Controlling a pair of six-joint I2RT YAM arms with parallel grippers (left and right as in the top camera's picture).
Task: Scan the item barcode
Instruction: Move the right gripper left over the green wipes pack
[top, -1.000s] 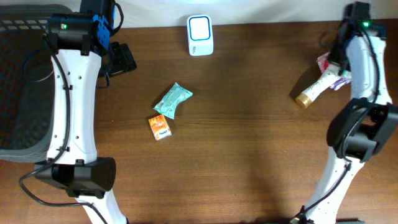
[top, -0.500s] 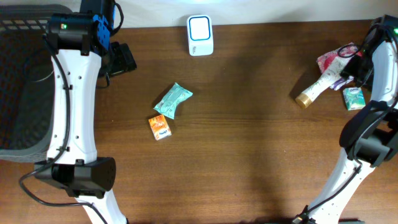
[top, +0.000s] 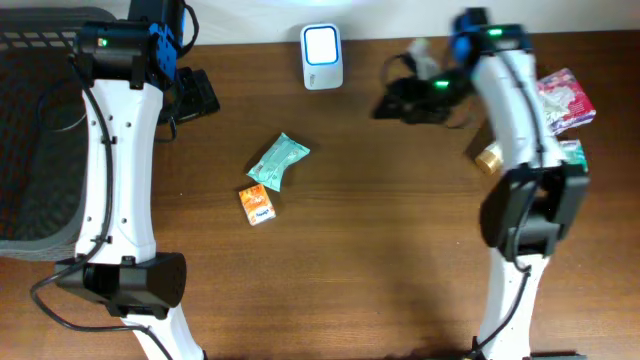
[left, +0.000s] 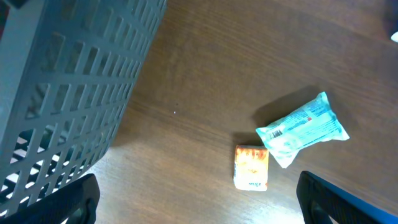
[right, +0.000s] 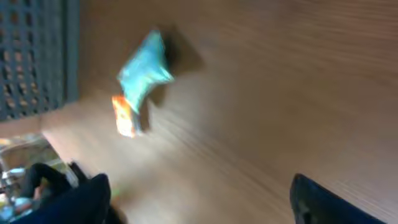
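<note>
A brown wooden table (top: 400, 250) fills nearly the whole overhead frame, its grain running left to right in darker and lighter bands. Along the top edge, beyond the table's far side, lies a pale white strip (top: 240, 18); whether it is wall or floor cannot be told. A dark grey slatted basket (top: 30, 150) occupies the upper left of the frame. The light is soft and even, brightest at top centre, and shadows on the wood are faint and blurred.

I see a teal packet (top: 278, 160) and an orange box (top: 257, 204) mid-frame on the brown wood-grain table (top: 380, 250), a dark grey lattice basket (top: 30, 130) at left, and a pink, possibly patterned, pouch (top: 565, 97) upper right.
</note>
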